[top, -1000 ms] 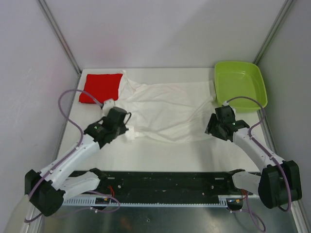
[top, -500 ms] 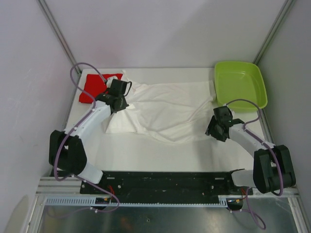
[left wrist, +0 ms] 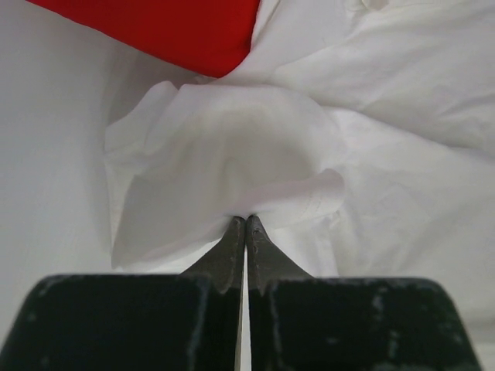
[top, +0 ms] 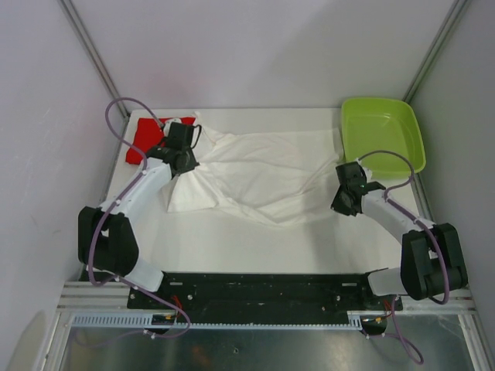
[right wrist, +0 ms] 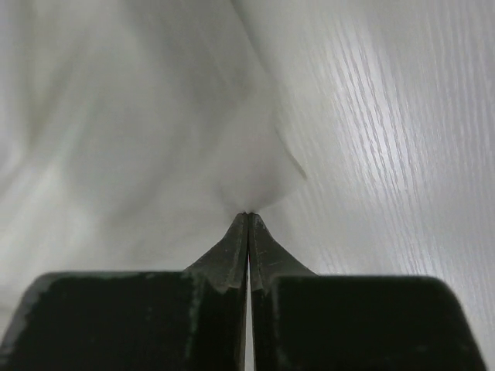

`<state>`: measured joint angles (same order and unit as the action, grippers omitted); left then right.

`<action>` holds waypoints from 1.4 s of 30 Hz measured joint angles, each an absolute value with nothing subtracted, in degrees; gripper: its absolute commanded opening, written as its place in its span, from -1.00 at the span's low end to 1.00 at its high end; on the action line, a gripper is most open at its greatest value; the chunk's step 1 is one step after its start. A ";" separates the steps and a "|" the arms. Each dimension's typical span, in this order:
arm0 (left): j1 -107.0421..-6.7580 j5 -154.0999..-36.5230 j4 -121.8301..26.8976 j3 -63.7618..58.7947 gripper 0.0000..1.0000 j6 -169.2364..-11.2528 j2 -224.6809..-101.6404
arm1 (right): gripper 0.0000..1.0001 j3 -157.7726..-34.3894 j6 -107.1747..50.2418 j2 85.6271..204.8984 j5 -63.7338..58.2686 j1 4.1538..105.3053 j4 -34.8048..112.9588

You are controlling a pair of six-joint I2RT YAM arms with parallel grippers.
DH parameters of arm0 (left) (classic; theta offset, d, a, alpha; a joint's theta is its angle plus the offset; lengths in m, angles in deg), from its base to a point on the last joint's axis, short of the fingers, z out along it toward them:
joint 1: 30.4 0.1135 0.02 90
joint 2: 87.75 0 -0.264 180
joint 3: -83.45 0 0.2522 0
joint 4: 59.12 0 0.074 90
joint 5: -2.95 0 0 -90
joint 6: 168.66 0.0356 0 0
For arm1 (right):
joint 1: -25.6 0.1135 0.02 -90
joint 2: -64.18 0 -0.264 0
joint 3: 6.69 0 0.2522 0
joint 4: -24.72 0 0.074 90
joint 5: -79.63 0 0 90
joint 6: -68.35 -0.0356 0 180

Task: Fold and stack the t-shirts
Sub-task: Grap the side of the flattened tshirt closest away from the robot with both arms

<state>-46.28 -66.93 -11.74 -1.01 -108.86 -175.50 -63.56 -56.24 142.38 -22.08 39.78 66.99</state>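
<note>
Pinching a fold of the white t-shirt [top: 263, 174], the left gripper [left wrist: 246, 222] is clamped on the cloth just beside the folded red t-shirt [top: 139, 145] at the far left of the table [top: 255, 243]. The right gripper [right wrist: 247, 216] is clamped on its opposite edge, near the green tray [top: 383, 139]

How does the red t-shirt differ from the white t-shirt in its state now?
The red t-shirt lies folded into a compact rectangle; the white t-shirt lies spread out and wrinkled. No gripper holds the red one; the left gripper and right gripper both pinch the white one's edges. Both rest on the table.
</note>
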 measured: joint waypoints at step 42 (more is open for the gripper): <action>-42.00 -69.93 -14.01 -2.30 -1.00 -106.54 -175.85 | -0.25 -66.62 -53.31 146.29 -18.73 32.87 62.38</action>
